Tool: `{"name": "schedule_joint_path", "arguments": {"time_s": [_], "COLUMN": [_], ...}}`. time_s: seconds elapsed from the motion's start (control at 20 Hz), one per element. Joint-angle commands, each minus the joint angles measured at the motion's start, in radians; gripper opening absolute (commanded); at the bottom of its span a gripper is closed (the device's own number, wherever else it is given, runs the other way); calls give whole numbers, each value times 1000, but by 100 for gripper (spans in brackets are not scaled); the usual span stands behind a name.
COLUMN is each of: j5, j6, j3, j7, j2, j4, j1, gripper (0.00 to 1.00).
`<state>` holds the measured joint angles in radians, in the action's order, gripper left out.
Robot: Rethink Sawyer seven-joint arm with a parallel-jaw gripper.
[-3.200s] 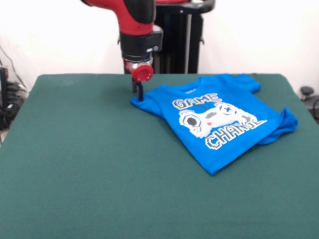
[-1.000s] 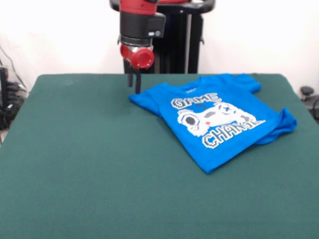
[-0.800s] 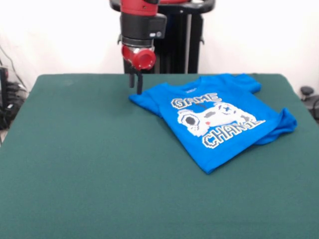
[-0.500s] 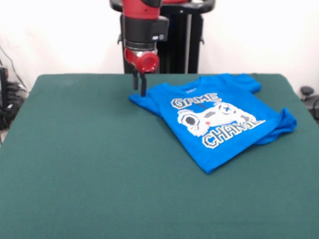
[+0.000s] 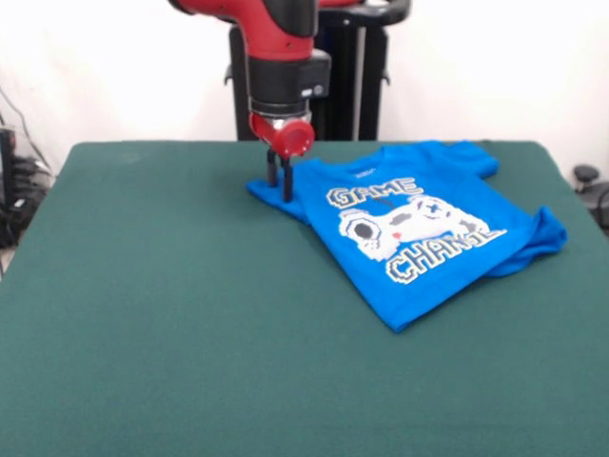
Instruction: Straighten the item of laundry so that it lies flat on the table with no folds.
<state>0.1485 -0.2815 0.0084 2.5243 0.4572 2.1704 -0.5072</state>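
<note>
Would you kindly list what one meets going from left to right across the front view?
Bare table → pincer at the shirt's left corner → blue T-shirt with its controller print → folded edge of the shirt at the right.

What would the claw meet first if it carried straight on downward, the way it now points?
Most likely the blue T-shirt: the claw hangs over its folded corner nearest the arm, above the table. Depth is unclear from this single view.

One camera, front view, across the surface (image 5: pixel 171 314) from me, raised, looking slightly down. Takes in nearly all the green surface; my arm (image 5: pixel 281 57) enters from above.
</note>
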Motion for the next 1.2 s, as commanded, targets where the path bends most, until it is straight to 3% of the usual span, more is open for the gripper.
{"name": "schedule_joint_path", "arguments": {"time_s": [0.05,0.55,0.6,1.2], "j5": [-87,-114,-112,-137], "j6": [-74,-43,-48,-36], "j3": [98,38,32,-23], "j7": [159,125,124,134], "j2": [-95,-98,-98,-30], "j4": [-158,-204,-206,-169], "j1": [49,93,100,146], "gripper": [100,100,0,0]}}
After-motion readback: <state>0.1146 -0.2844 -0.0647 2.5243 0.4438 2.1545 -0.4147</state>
